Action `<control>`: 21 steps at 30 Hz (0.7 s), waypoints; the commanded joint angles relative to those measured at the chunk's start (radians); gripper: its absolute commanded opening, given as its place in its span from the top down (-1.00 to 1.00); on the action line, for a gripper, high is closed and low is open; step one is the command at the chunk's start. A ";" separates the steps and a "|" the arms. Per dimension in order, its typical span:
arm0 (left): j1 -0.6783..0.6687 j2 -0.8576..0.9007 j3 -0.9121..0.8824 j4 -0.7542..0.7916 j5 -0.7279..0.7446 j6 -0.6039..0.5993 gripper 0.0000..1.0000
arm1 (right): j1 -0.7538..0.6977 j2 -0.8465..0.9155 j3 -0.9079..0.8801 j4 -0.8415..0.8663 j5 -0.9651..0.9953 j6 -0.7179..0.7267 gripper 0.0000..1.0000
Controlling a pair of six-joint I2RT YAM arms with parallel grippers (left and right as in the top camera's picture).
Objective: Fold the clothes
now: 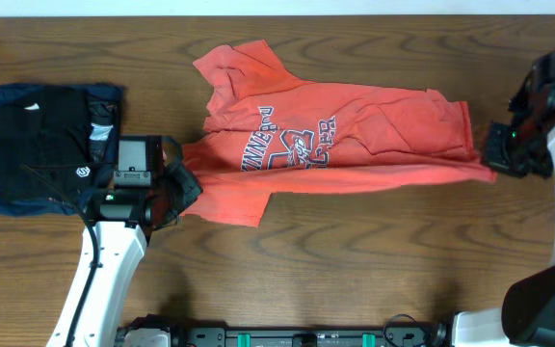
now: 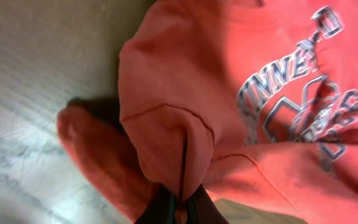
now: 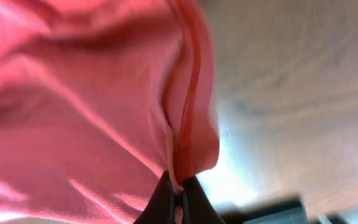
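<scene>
Left fingers [image 2: 157, 210] pinched shirt [image 1: 355, 145] at its left edge; right fingers [image 3: 159, 202] pinched its right edge. Shirt lay stretched across the worktop [image 1: 355, 260].

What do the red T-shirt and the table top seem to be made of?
The coral-red T-shirt: soft matte knit, probably cotton; it creases and drapes limply. The table: wood or wood-look laminate, slight sheen; brown grain streaks show.
</scene>
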State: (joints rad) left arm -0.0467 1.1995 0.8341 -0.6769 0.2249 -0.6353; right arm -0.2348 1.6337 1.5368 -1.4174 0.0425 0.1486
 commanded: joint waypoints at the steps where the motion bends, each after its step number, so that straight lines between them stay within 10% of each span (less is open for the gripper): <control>1: 0.003 -0.005 0.016 -0.022 -0.030 0.018 0.88 | -0.014 0.022 -0.048 -0.014 0.014 -0.017 0.98; 21: 0.003 -0.005 0.016 -0.023 -0.035 0.018 0.88 | -0.016 0.037 -0.246 0.001 0.122 0.028 0.37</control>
State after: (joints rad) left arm -0.0467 1.1995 0.8341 -0.6987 0.2058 -0.6277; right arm -0.2432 1.6634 1.2949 -1.4071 0.1280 0.1421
